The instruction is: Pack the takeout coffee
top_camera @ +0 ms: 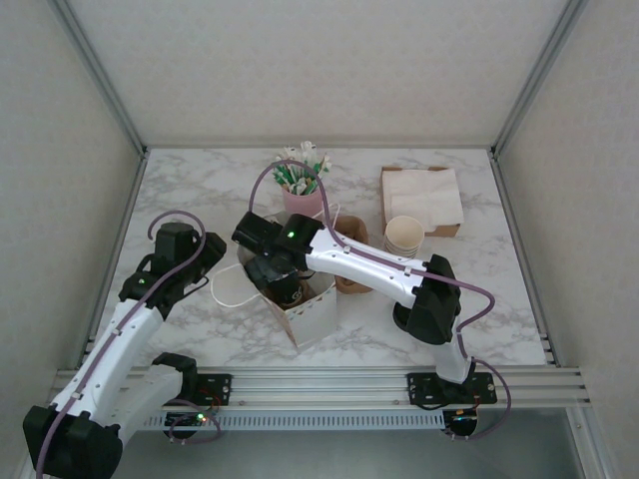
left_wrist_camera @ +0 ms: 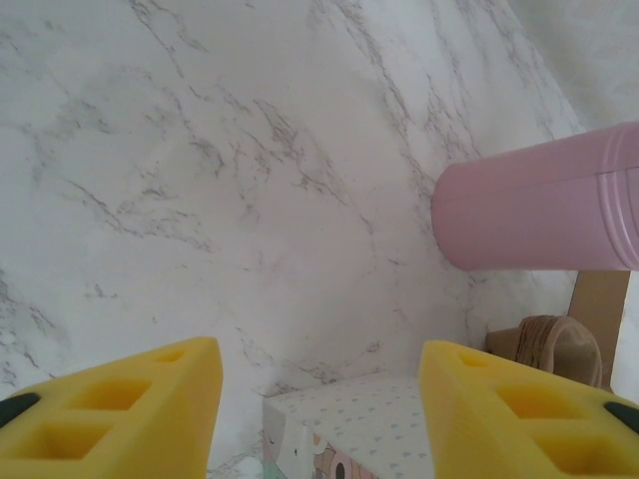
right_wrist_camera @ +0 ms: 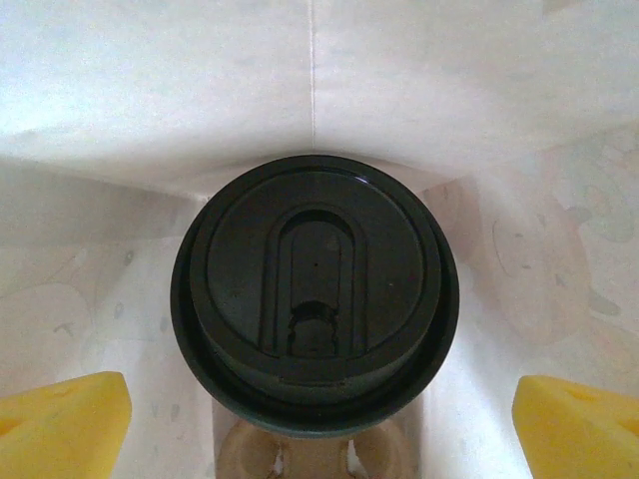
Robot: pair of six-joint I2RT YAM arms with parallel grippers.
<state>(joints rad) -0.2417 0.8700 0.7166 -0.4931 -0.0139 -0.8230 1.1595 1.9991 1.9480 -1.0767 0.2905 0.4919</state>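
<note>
Holding right fingers (right_wrist_camera: 62, 419) wide apart, flanking takeout coffee (right_wrist_camera: 315, 299) inside paper bag (right_wrist_camera: 200, 90); holding left fingers (left_wrist_camera: 120, 409) apart, empty, pink cup (left_wrist_camera: 539, 210) ahead.

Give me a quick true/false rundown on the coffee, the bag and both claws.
1. The takeout coffee, lid on, sits inside the white paper bag. True.
2. The right claw is clamped on the lid. False: its jaws stand wide open, one on either side of the cup and apart from it.
3. The left claw holds the pink cup. False: it is open and empty above the marble table, with the pink cup off to one side.
4. The stack of lidless cups stands on the table next to the napkin tray, outside the bag. True.
</note>
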